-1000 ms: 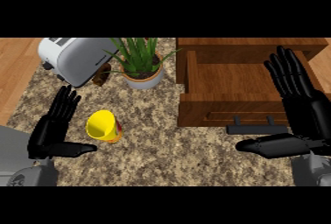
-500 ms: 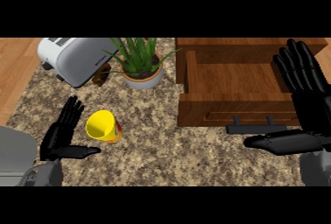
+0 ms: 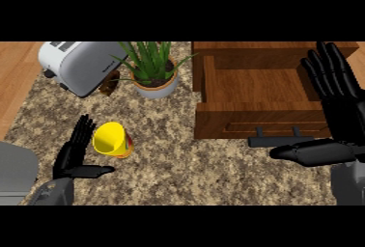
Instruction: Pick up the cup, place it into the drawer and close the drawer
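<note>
You've got a speckled granite counter point(image 3: 206, 178): yellow cup point(image 3: 112, 140) left of center, toaster point(image 3: 82, 65) and potted plant point(image 3: 153, 72) at back, open wooden drawer point(image 3: 260, 99) right.

Silver toaster point(image 3: 80, 65) sits at the far left of the speckled granite counter point(image 3: 185, 169), angled, slots up. Just to its right stands a potted plant point(image 3: 152, 72) in a pale grey pot, green blades spreading. Wooden floor point(image 3: 18, 77) shows beyond the counter's left edge.
</note>
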Motion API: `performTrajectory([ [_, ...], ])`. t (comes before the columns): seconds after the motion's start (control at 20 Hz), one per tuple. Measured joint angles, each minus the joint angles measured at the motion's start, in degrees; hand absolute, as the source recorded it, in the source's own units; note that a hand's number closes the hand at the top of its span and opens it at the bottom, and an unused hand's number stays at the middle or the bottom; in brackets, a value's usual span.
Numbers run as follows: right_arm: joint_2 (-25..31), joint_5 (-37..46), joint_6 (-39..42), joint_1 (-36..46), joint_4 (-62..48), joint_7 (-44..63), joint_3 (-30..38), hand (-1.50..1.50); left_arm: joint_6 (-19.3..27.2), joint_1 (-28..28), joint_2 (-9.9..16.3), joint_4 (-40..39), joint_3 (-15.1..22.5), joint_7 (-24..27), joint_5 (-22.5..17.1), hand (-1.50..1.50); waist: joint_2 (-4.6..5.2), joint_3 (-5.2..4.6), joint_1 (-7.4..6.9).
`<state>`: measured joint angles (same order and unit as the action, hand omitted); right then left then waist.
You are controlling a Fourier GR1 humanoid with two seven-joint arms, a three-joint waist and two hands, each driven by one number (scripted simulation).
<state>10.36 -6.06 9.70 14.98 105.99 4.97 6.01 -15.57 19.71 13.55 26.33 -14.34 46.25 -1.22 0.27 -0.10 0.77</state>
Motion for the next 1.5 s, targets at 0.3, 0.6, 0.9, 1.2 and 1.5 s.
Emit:
performTrajectory([
  [0.3,0.2,-0.3,0.3,0.2,0.9,1.2,0.0,-1.5,1.0,5.3,0.9,-11.1,-1.4,6.1,1.2,-1.5,0.17,-0.06,0.41],
  [0.6,0.3,-0.6,-0.2,2.3,0.3,2.1,0.5,-1.5,2.0,6.8,0.4,-14.9,-1.3,8.8,2.2,-1.5,0.29,-0.09,0.52],
  [0.9,0.2,-0.6,0.2,0.6,2.2,2.4,0.0,-1.5,2.4,8.9,0.1,-16.6,-1.4,9.5,2.8,-1.5,0.39,-0.14,0.99],
  [1.2,0.7,-1.5,0.7,0.8,2.4,3.2,0.7,-1.5,0.0,10.1,-1.0,-17.3,-1.4,9.0,2.7,1.5,0.51,-0.17,1.2],
  [1.5,1.5,-1.6,0.8,1.9,1.3,3.8,1.4,-1.5,-0.4,10.3,-2.5,-14.6,-0.7,10.8,3.2,1.5,0.47,-0.16,0.93],
])
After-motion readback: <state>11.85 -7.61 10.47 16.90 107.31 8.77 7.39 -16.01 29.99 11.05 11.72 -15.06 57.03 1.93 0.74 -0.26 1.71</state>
